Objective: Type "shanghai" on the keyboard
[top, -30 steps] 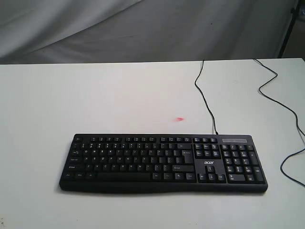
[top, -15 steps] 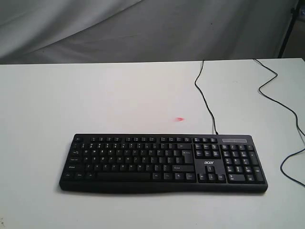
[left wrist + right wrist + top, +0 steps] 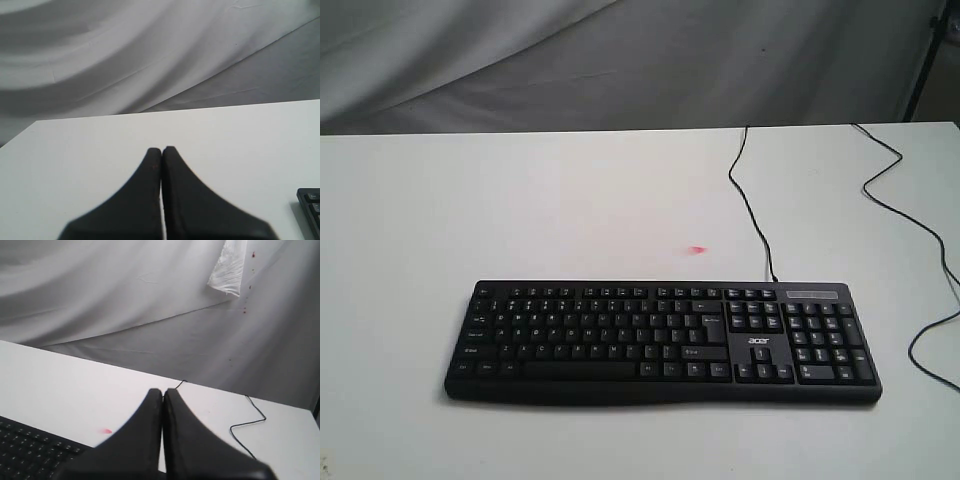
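The black keyboard lies flat near the front of the white table, with its number pad at the right and a small white logo. Neither arm shows in the exterior view. In the left wrist view my left gripper is shut with nothing between its fingers, and only a corner of the keyboard shows at the frame edge. My right gripper is likewise shut and empty, held above the table with a strip of the keyboard beside it.
A thin black cable runs from the keyboard's back edge to the table's far edge. A second black cable loops along the right side. A small pink mark sits behind the keyboard. Grey cloth hangs behind the table.
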Robot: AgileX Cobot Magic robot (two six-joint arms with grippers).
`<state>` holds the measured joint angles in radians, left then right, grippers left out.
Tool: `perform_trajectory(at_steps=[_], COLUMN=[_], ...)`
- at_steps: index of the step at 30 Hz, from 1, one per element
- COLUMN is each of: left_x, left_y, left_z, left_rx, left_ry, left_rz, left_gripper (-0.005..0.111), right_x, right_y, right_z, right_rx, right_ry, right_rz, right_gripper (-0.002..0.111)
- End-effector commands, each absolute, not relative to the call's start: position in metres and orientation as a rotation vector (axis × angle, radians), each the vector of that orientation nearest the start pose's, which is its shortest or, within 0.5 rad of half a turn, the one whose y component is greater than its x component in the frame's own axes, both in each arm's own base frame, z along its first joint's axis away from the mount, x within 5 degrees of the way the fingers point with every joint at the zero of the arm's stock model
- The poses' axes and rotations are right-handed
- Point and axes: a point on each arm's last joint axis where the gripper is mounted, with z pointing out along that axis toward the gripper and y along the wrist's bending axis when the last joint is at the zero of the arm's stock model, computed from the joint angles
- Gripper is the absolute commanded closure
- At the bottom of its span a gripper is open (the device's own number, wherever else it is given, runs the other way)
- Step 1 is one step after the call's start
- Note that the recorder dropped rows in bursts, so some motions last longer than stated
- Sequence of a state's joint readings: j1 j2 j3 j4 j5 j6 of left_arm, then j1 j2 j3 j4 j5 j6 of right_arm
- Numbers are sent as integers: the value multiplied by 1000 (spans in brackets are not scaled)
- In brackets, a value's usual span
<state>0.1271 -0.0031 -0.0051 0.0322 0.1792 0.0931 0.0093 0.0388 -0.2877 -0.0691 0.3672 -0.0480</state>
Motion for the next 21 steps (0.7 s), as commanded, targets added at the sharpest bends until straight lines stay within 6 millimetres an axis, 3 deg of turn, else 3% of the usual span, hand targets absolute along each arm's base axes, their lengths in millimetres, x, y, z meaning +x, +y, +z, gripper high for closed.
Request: perform_trajectory(at_steps=[1, 14, 21], left_x=[56, 56, 56], left_y=[7, 7, 7], left_z=[197, 197, 197], left_rx=[-6, -6, -6], left_ry=[1661, 1661, 1661], left_rz=[190, 190, 190], left_gripper=[106, 106, 106], right_x=[35, 52, 55], right_y=[-4, -3, -3], right_z=[273, 222, 204], right_rx=[-78, -46, -37], right_ry=[1560, 1618, 1637], right_rz=[-167, -122, -109], right_gripper=[108, 108, 108])
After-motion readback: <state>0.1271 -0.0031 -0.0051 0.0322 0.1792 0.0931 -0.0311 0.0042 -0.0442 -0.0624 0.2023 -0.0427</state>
